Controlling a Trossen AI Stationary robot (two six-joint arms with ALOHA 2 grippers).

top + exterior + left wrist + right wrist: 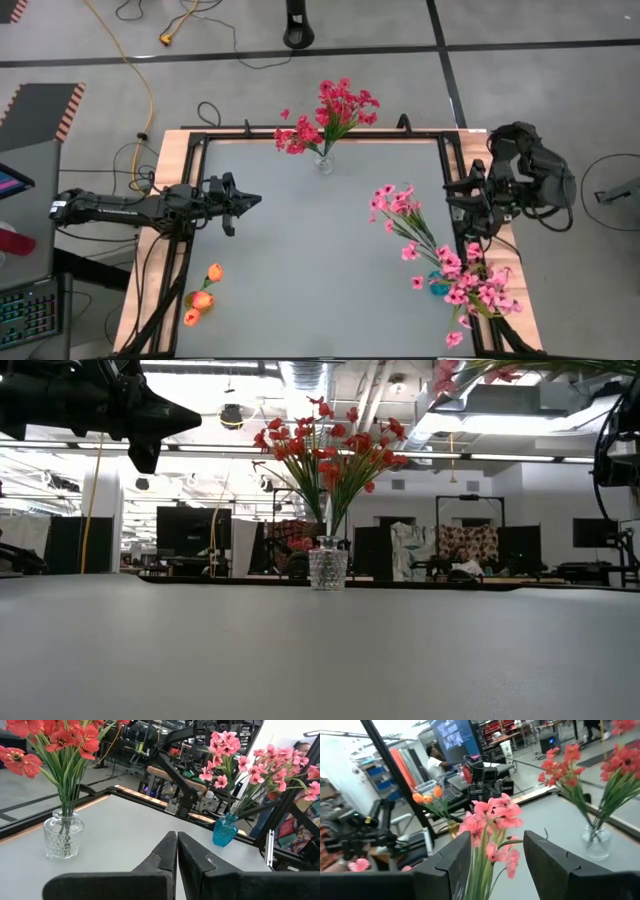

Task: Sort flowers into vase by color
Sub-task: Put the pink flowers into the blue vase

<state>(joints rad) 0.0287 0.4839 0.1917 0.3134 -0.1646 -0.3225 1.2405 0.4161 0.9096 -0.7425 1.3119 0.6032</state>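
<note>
Red flowers stand in a clear glass vase at the table's far middle. Pink flowers stand with their stems in a blue vase near the right front corner. One pink spray leans up toward the table's middle. Orange buds stand at the near left. My right gripper hangs high at the right edge, open and level. Pink blooms and their stems show between its fingers with no touch visible. My left gripper waits shut and level over the table's left side.
A black frame and a wooden rim run round the grey tabletop. The table's middle lies bare between the three bunches. Beyond the table the room holds desks and screens, and a person sits there.
</note>
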